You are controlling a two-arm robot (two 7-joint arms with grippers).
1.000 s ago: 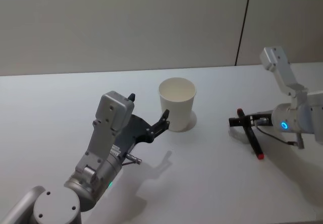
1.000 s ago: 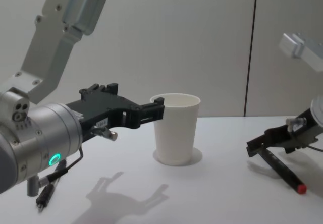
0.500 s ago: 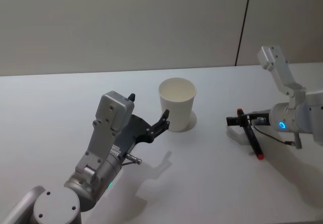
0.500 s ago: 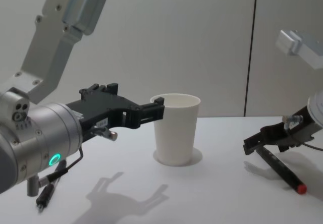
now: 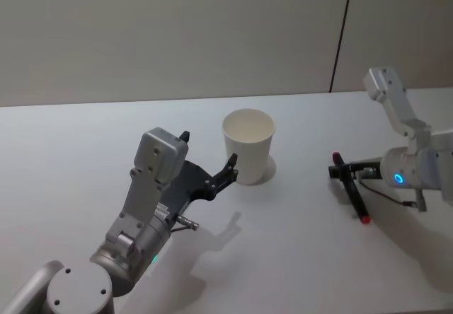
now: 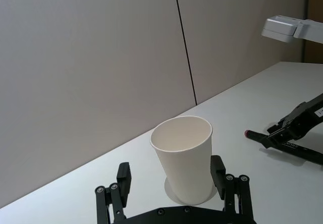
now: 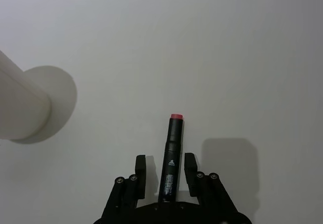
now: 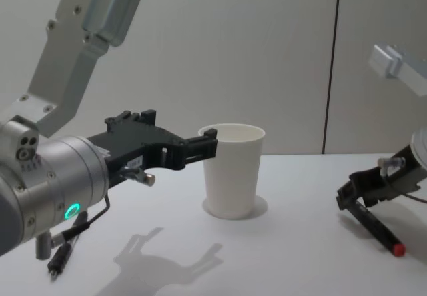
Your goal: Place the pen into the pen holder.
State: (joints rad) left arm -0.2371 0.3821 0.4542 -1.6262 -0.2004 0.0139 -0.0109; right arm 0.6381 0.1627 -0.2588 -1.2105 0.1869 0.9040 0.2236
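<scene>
Pen (image 5: 352, 190) between parted right jaws; axis near-far, red end nearer.

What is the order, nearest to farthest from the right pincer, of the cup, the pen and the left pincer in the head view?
1. Pen, lying inside the right pincer, on the right.
2. Cup, mid-table.
3. Left pincer, just left of the cup.

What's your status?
Left claw open, flanking cup. Right claw closing, straddling pen, pen lying flat. Nothing between pen and cup.
</scene>
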